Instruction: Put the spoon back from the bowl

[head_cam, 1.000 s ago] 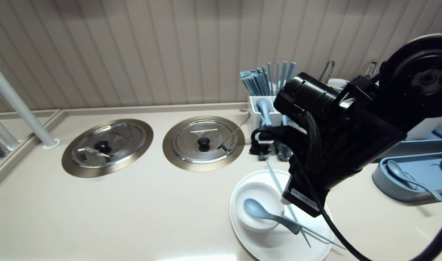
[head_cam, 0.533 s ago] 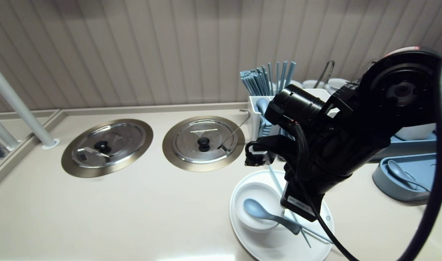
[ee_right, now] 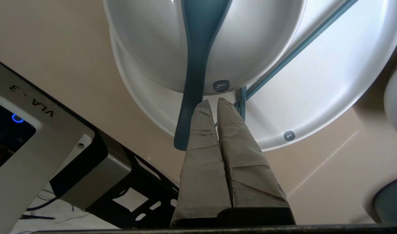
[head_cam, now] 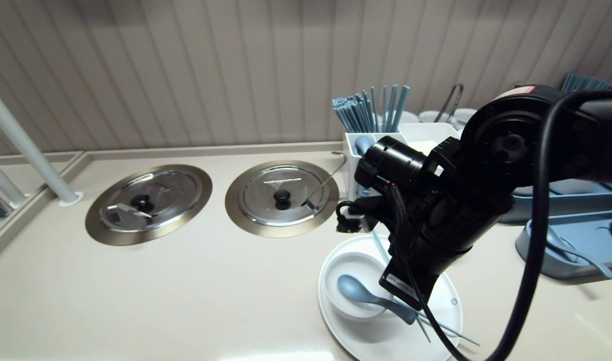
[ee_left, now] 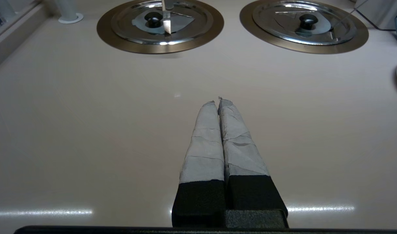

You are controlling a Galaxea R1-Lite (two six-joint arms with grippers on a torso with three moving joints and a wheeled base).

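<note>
A white plate (head_cam: 449, 301) at the counter's front right carries a white bowl (head_cam: 358, 263). A blue spoon (head_cam: 353, 290) lies in the bowl with its handle over the rim, and two blue chopsticks (head_cam: 449, 329) lie across the plate. My right arm (head_cam: 436, 215) reaches over the plate and hides its own fingers in the head view. In the right wrist view my right gripper (ee_right: 214, 101) is shut and empty, its tips just above the plate (ee_right: 315, 91) between the spoon handle (ee_right: 193, 81) and a chopstick (ee_right: 299, 45). My left gripper (ee_left: 217, 100) is shut over bare counter.
Two round steel lids (head_cam: 149, 203) (head_cam: 282, 198) sit flush in the counter. A white holder full of blue chopsticks (head_cam: 368, 113) stands at the back wall. A blue tray (head_cam: 572, 250) with a spoon lies at the right. A white pole (head_cam: 25, 145) rises at the left.
My right gripper has come down a little over the plate. Its fingers stay shut. The plate, bowl, spoon and chopsticks lie as before.
</note>
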